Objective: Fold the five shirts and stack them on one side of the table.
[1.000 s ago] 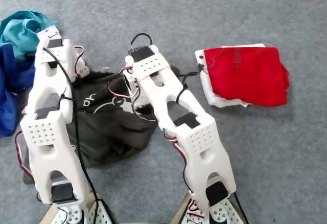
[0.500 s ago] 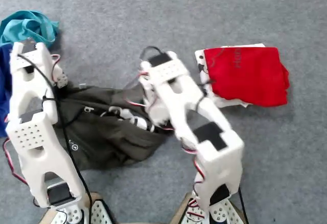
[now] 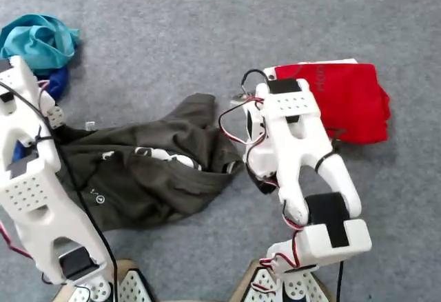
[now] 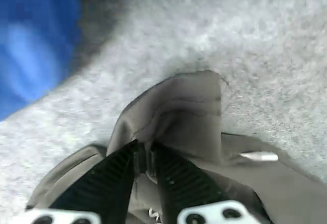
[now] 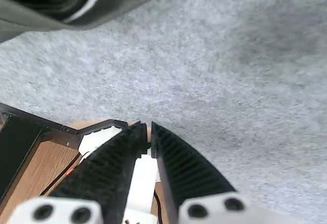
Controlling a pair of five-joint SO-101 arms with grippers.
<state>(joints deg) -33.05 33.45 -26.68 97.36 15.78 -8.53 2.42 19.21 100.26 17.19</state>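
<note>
L end effector (image 4: 145, 150) clamped on edge of dark shirt (image 3: 151, 167) | dark shirt crumpled, mid surface (image 3: 207, 33) | R end effector (image 5: 148, 131) fingers together, empty, by dark shirt's right edge | red shirt (image 3: 341, 102) folded, right of dark shirt | teal shirt (image 3: 38, 38) & blue shirt (image 3: 58, 81) bunched, far-left of dark shirt

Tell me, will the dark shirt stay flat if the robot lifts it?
Probably not. The dark shirt lies crumpled in soft folds, so it likely flops and droops. It bunches where the left tool pinches it, so it seems light.
</note>
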